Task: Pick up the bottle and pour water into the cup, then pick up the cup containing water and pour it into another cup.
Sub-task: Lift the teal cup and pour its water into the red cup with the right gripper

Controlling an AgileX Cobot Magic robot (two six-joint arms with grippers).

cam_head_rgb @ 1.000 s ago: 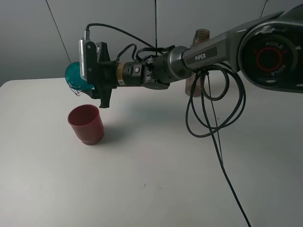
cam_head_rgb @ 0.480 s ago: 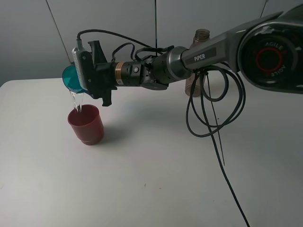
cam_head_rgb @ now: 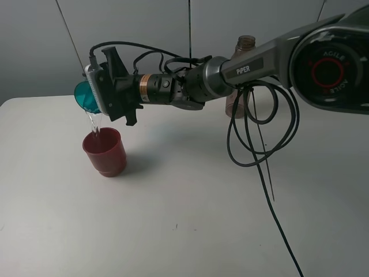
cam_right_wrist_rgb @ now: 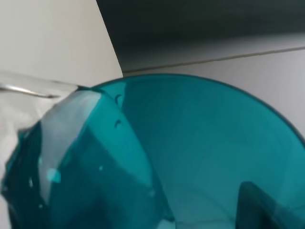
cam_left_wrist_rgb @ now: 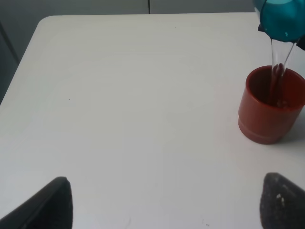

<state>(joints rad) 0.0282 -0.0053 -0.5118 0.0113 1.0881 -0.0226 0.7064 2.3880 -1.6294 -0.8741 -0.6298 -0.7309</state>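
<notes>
Above the red cup on the table, the right arm's fingers clench the tipped teal cup, whose thin stream could overshoot the rim if tilted faster.

White table across the whole lower view, matte and evenly lit, only soft shadows on it. Behind it a pale grey wall, cut by thin dark seams. One table corner is rounded, with darkness beyond its edge.
</notes>
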